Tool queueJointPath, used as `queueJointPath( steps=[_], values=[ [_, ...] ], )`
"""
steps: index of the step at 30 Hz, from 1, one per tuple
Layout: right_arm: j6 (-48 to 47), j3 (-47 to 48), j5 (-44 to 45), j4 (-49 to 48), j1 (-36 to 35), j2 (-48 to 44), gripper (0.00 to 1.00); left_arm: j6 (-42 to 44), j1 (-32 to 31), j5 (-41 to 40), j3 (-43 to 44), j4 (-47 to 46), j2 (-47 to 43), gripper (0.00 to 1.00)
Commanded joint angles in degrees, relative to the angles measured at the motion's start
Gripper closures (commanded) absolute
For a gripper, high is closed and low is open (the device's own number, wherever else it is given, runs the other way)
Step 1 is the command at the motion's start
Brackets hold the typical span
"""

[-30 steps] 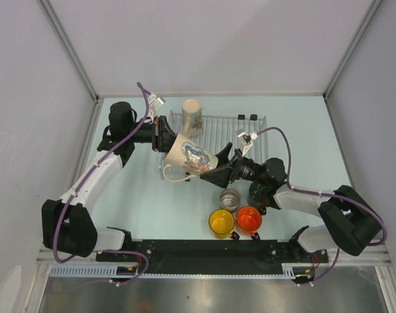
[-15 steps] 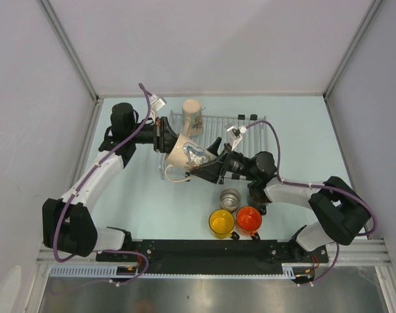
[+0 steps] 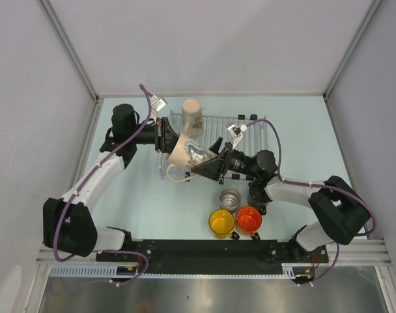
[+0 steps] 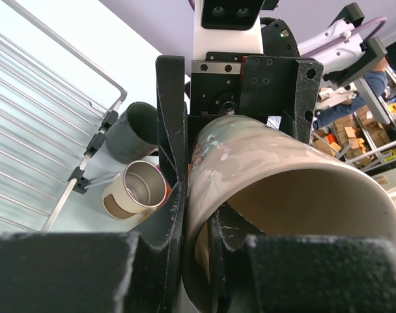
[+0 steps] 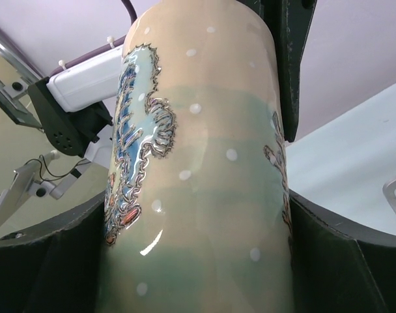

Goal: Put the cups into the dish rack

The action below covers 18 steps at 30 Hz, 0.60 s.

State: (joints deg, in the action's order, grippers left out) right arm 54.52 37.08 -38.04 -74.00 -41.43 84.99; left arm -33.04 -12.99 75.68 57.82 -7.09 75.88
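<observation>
My left gripper (image 3: 169, 139) is shut on the rim of the patterned cream cup (image 3: 188, 153), one finger inside and one outside (image 4: 175, 202). It holds the cup on its side in the air by the dish rack's (image 3: 247, 134) near-left corner. My right gripper (image 3: 209, 161) has closed on the cup, with a finger along each side of the cup's base end (image 5: 198, 163). Another patterned cream cup (image 3: 193, 116) stands upside down on the rack's far-left corner. The steel cup (image 3: 230, 197), yellow cup (image 3: 221, 222) and orange cup (image 3: 249, 220) stand on the table in front. The dark cup (image 4: 134, 130) is partly hidden under my right arm.
The rack's wires (image 4: 28, 130) lie flat with black clips on the near edge. The right forearm (image 3: 286, 192) reaches over the table beside the steel and orange cups. Grey walls close in the table on three sides.
My right gripper has moved left, its fingers now astride the patterned cup's base. My left gripper has stayed in place with the cup.
</observation>
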Motion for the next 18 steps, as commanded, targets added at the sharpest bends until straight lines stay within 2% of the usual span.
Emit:
queueJointPath(
  steps=[1, 2, 6, 7, 9, 10, 12, 14, 18],
  values=[
    [3.30, 2.56, 1.13, -17.50, 3.10, -2.37, 1.00, 1.91, 0.51, -1.13, 1.06, -0.57, -0.91, 0.97],
    [4.88, 2.73, 0.78, -17.50, 4.24, -2.46, 1.00, 6.19, 0.51, -1.76, 1.93, 2.14, -0.64, 0.92],
    [7.87, 2.74, -0.89, -17.23, 7.06, -2.55, 1.00, 12.37, 0.60, -2.47, 4.49, 11.73, 1.82, 0.79],
    [8.32, 2.39, -1.33, -16.97, 7.50, -2.81, 1.00, 13.17, 0.60, -2.90, 4.49, 12.45, 2.25, 0.68],
    [9.11, 1.94, -1.68, -16.53, 9.08, -3.16, 1.00, 15.89, 0.60, -3.69, 4.58, 14.90, 2.35, 0.55],
    [9.37, 1.86, -2.12, -16.18, 9.70, -3.43, 1.00, 16.94, 0.60, -4.22, 4.84, 15.78, 2.35, 0.44],
    [9.38, 2.03, -2.74, -13.48, 11.01, -3.95, 1.00, 19.93, 0.69, -6.07, 5.11, 18.32, 2.26, 0.37],
    [7.19, 2.64, -3.27, -9.87, 11.55, -5.36, 1.00, 21.69, 0.95, -7.73, 5.37, 19.48, 2.00, 0.36],
    [1.30, 5.01, -3.44, 4.60, 12.69, -8.17, 1.00, 24.94, 2.09, -12.55, 6.25, 21.94, 0.51, 0.29]
  ],
)
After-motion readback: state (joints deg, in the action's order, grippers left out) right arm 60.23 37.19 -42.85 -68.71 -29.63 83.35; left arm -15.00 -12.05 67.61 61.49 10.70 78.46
